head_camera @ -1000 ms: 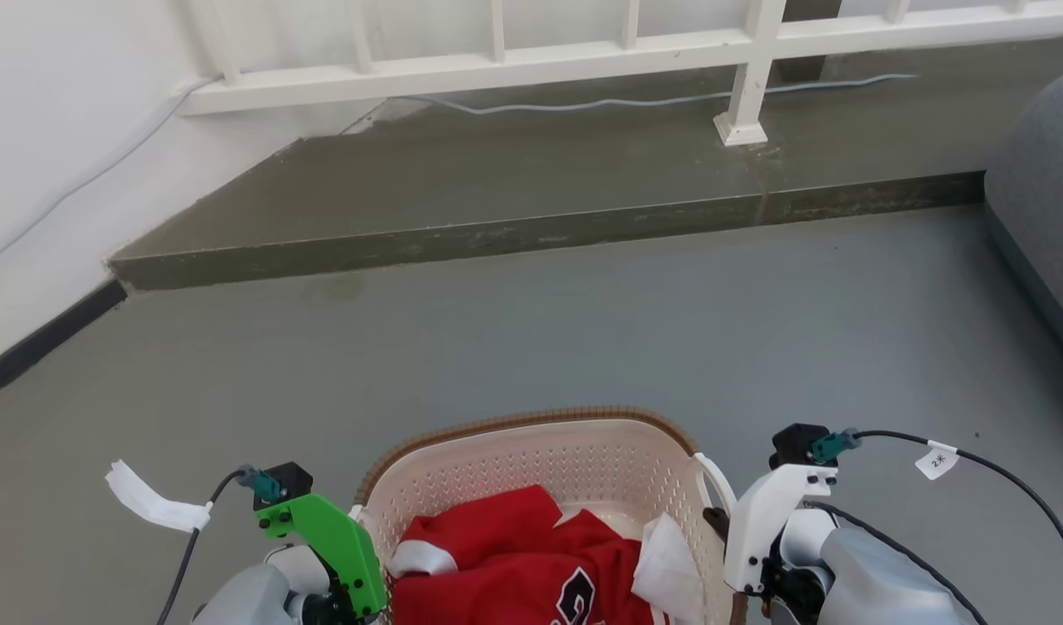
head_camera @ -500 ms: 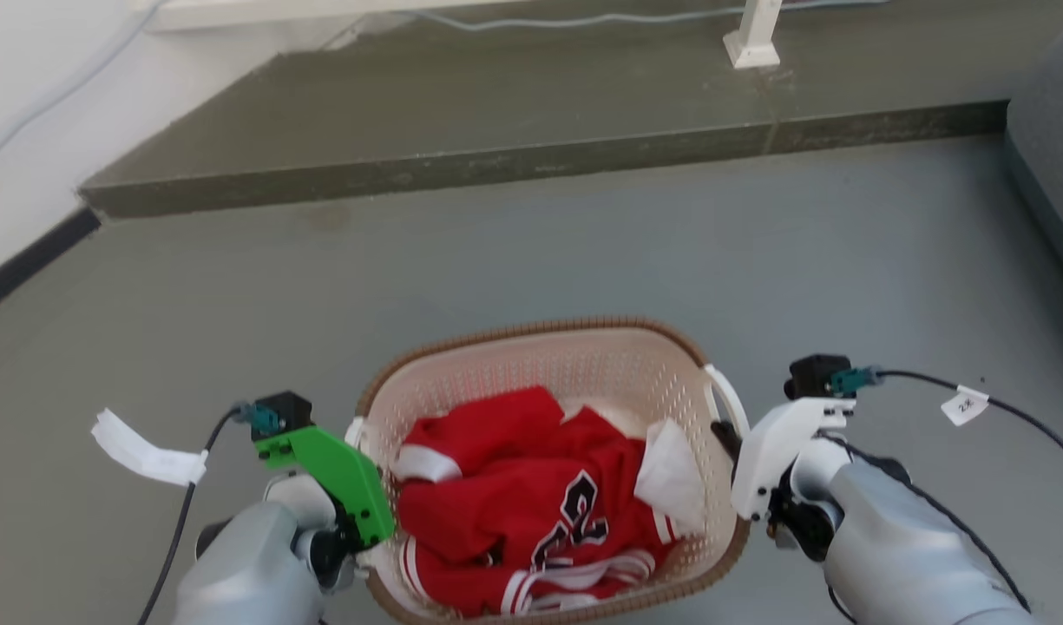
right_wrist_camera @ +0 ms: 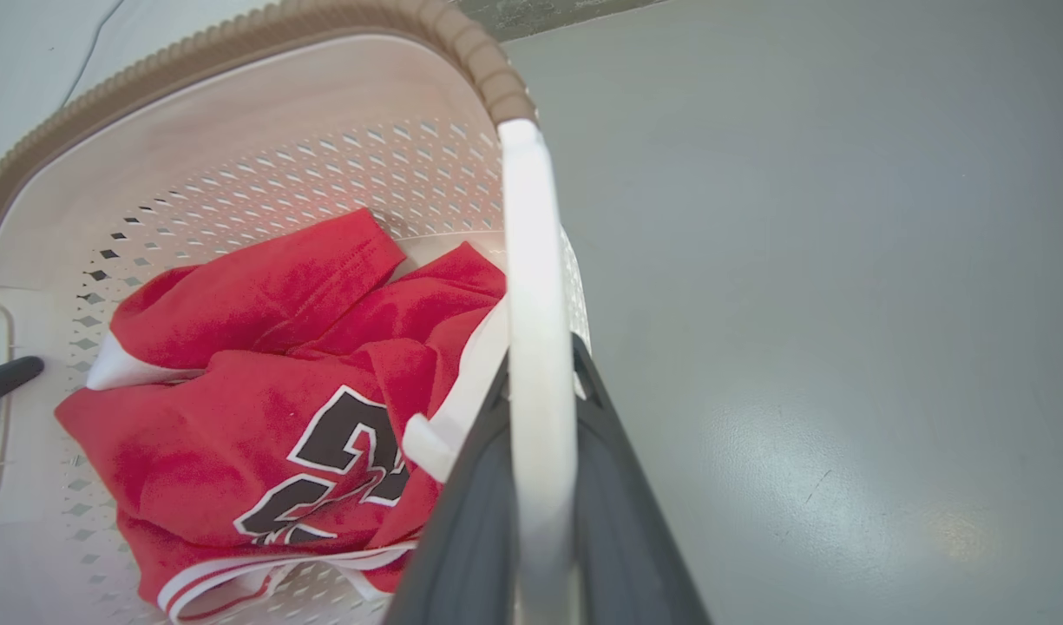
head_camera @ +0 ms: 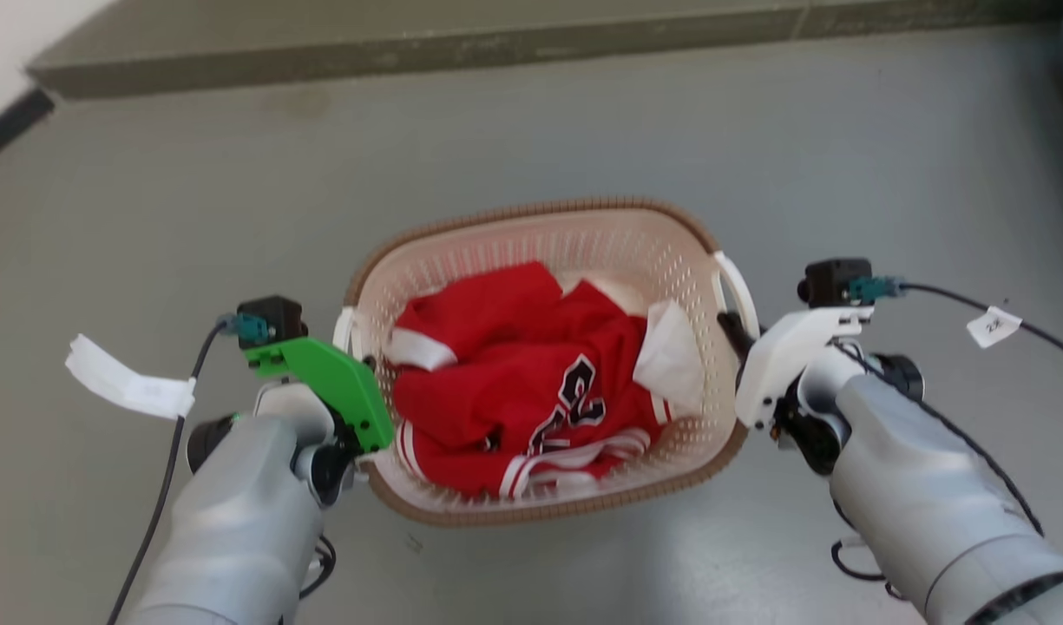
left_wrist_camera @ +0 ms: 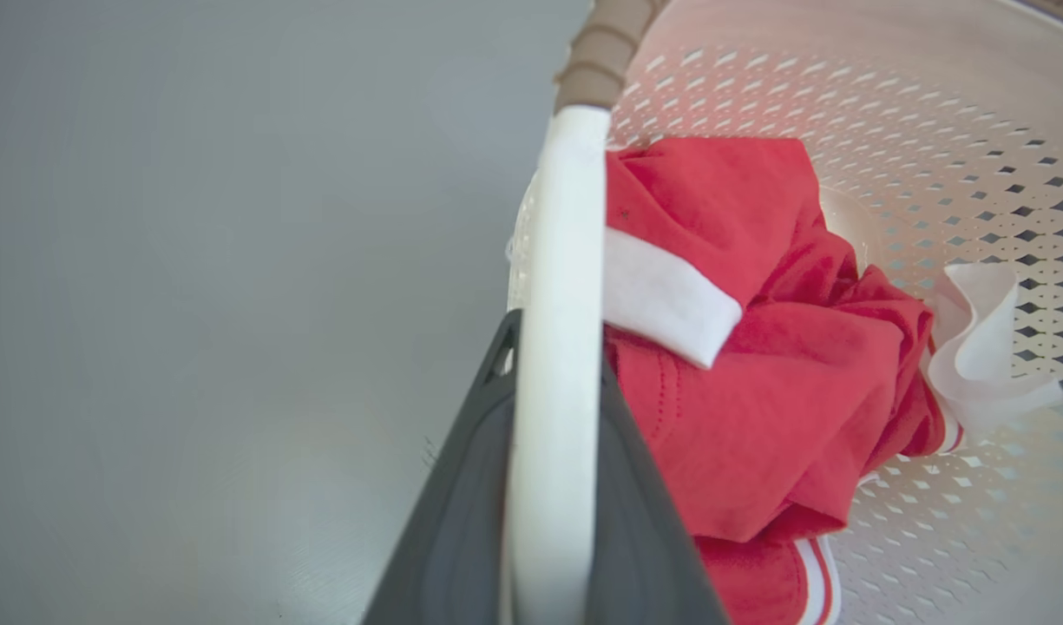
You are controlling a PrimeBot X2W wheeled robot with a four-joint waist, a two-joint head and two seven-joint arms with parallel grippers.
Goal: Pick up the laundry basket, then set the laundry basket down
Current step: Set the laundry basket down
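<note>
Biggest worry: either grip slipping, or one side dropping faster, so the laundry basket tips and dumps the red jersey. Left pincer is clamped on the basket's left handle, forearm angled in. Right pincer grips the right handle the same way. Basket hangs between them, seemingly off the floor.

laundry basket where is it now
The laundry basket is mid head view over the grey floor, with the left gripper shut on its left handle and the right gripper on its right handle.
</note>
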